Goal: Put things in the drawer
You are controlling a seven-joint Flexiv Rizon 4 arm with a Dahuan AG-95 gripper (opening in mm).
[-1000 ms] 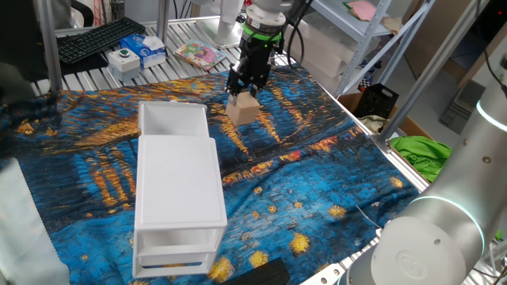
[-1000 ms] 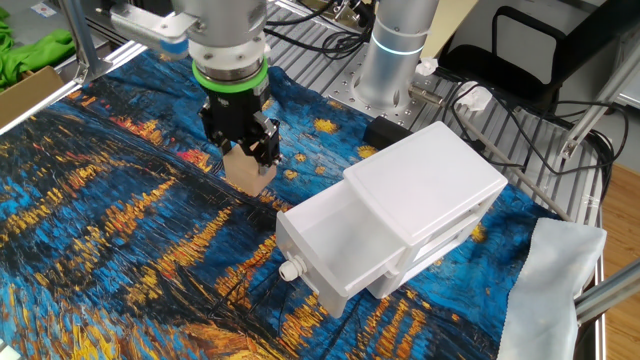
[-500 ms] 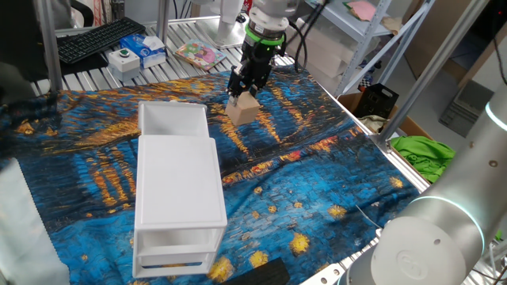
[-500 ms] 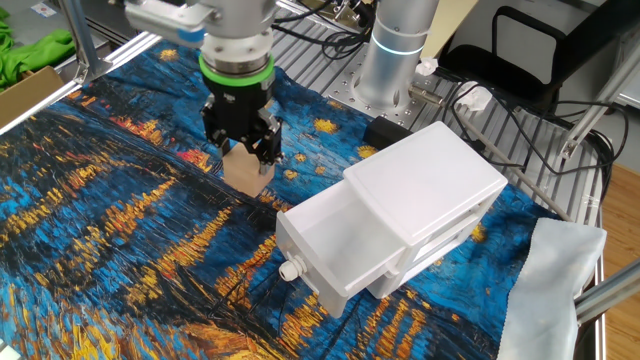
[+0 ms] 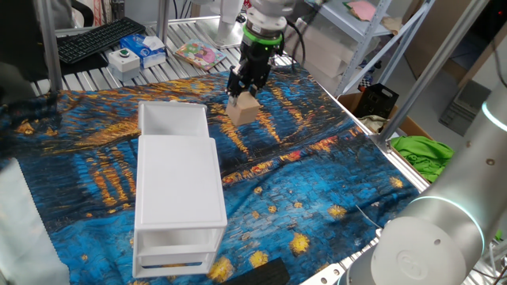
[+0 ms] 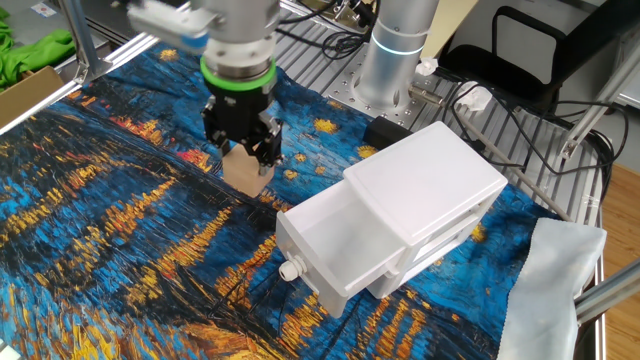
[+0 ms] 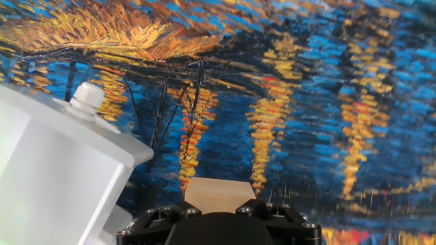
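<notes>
One wooden cube [image 5: 243, 110] sits gripped in the hand [image 5: 244, 93] above a blue-and-orange painted tablecloth [image 5: 301, 182].

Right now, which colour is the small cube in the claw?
Light tan, plain wood: the cube shows best in the other fixed view.

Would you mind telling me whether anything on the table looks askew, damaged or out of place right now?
Nothing stands out. The end effector grips the wooden cube squarely, the cabinet sits upright on the painted cloth, and its top drawer is pulled open, with nothing visible inside.
</notes>
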